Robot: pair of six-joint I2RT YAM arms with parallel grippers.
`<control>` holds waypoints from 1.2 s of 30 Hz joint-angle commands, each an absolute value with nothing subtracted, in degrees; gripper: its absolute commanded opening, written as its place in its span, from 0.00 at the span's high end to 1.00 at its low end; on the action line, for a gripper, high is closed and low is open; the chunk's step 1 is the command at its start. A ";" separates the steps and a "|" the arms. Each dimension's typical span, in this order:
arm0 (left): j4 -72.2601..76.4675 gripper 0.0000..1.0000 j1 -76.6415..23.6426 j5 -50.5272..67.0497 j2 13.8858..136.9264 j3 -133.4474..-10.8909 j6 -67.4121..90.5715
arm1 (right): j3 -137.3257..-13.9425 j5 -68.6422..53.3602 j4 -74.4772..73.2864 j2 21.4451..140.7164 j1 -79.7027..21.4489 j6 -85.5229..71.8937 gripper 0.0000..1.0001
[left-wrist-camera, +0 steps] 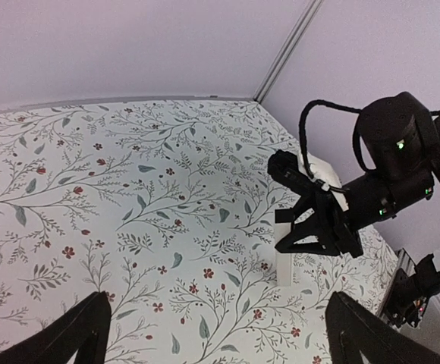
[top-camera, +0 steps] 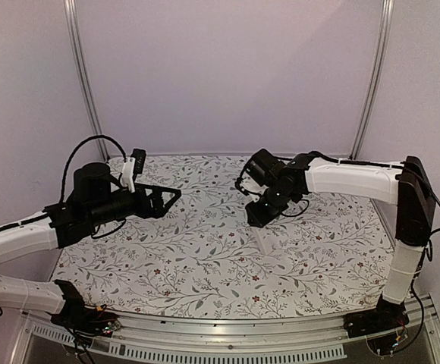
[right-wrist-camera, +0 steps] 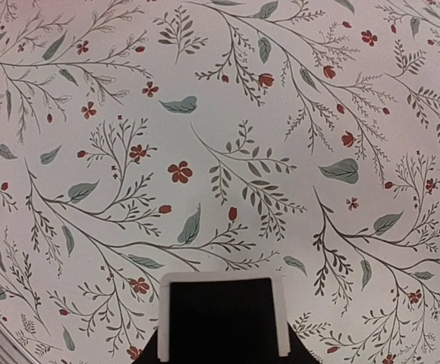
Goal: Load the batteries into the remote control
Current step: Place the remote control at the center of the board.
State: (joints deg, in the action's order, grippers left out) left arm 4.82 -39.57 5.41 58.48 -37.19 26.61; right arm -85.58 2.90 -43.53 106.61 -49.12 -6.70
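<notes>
While my right claw [top-camera: 259, 216] grips the remote control [left-wrist-camera: 284, 267] on end, its lower tip near the centre of the worktop [top-camera: 205, 265], my left claw [top-camera: 168, 199] hangs released and empty toward the left edge. The batteries are not visible. Risk: the remote control may pivot or slip in this narrow grip under insertion pressure.

One remote control [left-wrist-camera: 284, 267], two hands [top-camera: 170, 202] [top-camera: 259, 221]
</notes>
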 commanded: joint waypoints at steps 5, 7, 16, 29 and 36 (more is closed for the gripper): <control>6.31 0.00 -38.66 3.90 57.39 -35.75 25.56 | -85.21 1.93 -44.52 112.04 -49.36 -6.21 1.00; 6.61 0.00 -38.61 3.99 57.59 -35.44 25.49 | -85.92 0.92 -45.86 113.44 -49.39 -6.23 1.00; 7.73 0.00 -38.58 3.80 58.18 -34.85 25.40 | -92.95 -2.64 -51.95 120.40 -49.48 -5.84 0.98; 9.26 0.00 -38.58 3.67 58.41 -33.60 25.40 | -101.54 -3.67 -58.53 129.37 -50.00 -4.87 0.91; 9.67 0.00 -38.50 4.02 58.28 -33.15 25.58 | -102.65 -3.96 -58.69 130.68 -50.43 -5.32 0.77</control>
